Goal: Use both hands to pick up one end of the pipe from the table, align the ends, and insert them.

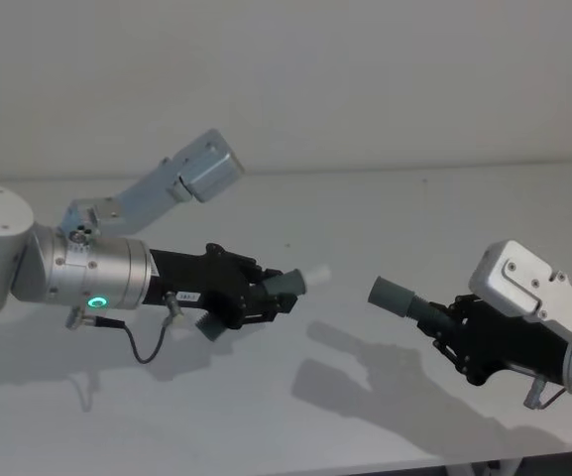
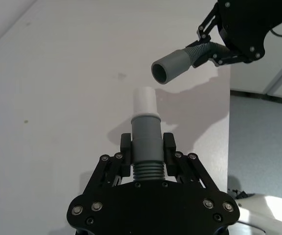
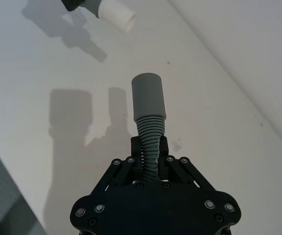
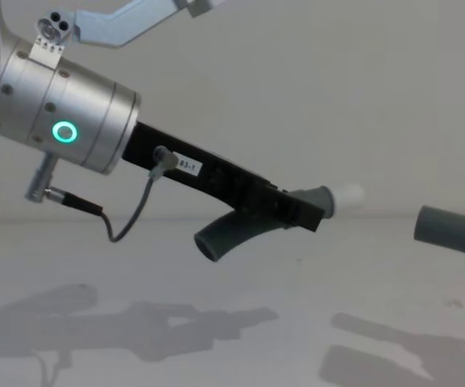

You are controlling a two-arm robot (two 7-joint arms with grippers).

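Note:
Both pieces of the pipe hang above the table (image 1: 414, 208). My left gripper (image 1: 274, 291) is shut on the grey cuff of one piece (image 2: 145, 142), in front of its ribbed part. That cuff's white spigot (image 1: 315, 275) points toward the right arm. The piece's other cuff (image 4: 220, 238) droops below the fingers. My right gripper (image 1: 446, 322) is shut on the ribbed hose of the second piece (image 3: 149, 134), whose open grey cuff (image 1: 393, 295) points left. A short gap separates the two ends, and the cuff sits a little lower and nearer me than the spigot (image 4: 346, 194).
The left arm's grey link (image 1: 181, 178) angles up behind its wrist. The table's front edge (image 1: 365, 466) runs just below both arms, and their shadows lie on the surface. Grey floor (image 2: 263, 147) lies past the table's edge.

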